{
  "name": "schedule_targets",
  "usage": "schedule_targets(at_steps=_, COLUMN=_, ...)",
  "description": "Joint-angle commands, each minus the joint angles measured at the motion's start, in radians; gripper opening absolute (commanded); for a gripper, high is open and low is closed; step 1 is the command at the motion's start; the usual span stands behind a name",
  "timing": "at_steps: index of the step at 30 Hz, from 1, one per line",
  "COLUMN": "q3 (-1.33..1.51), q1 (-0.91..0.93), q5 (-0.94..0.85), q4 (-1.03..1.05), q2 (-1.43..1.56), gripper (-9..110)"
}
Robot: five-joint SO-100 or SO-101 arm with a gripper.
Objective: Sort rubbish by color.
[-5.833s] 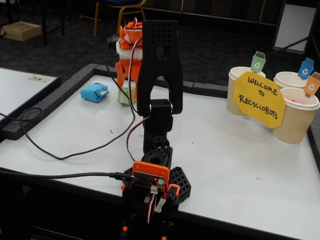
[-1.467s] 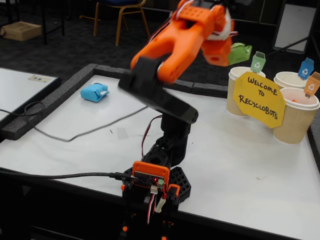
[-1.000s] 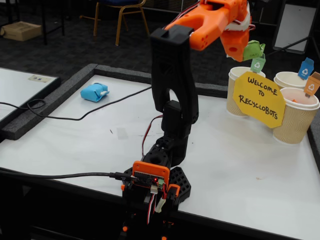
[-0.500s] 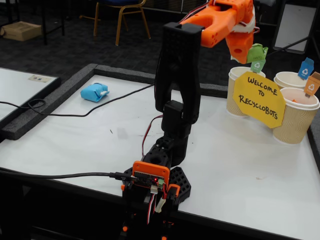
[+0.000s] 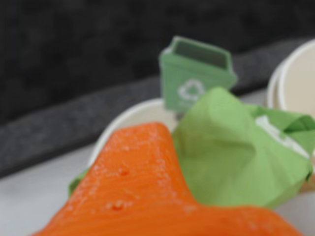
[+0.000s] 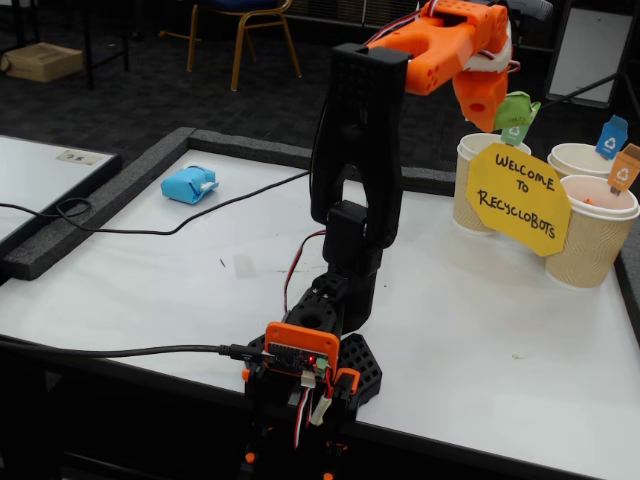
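In the fixed view my orange gripper (image 6: 505,112) is raised high and shut on the light green wad (image 6: 516,106). It holds the wad just above the beige cup (image 6: 476,185) that carries the green recycling tag (image 6: 514,131). The wrist view has the green wad (image 5: 231,157) pinched beside my orange finger (image 5: 138,187), with the green tag (image 5: 194,76) and the cup rim (image 5: 129,120) right behind it. Far off at the table's back left lies the light blue wad (image 6: 189,185).
A yellow "Welcome to Recyclobots" sign (image 6: 518,196) leans on the cups. Two more cups with a blue tag (image 6: 611,138) and an orange tag (image 6: 624,168) stand at the right. A black cable (image 6: 120,230) crosses the left of the table. The arm's base (image 6: 305,365) sits at the front edge.
The arm lifted the green wad from the table's back left and swung it right. Over the last second it moved further right and slightly down, over the green-tagged cup.
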Motion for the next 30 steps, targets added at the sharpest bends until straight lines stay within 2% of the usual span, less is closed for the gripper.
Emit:
schedule_targets(at_steps=1, q3=-0.144, q1=0.038, q5=0.003, q4=-0.035, q2=0.029, gripper=15)
schedule_targets(at_steps=11, q3=-0.144, q1=0.044, q5=0.003, q4=-0.074, q2=0.002, gripper=23)
schedule_targets(at_steps=20, q3=-0.184, q1=0.049, q5=0.003, q4=-0.054, q2=0.012, gripper=21)
schedule_targets(at_steps=30, q3=-0.204, q1=-0.120, q5=0.006, q4=0.184, q2=0.276, gripper=6)
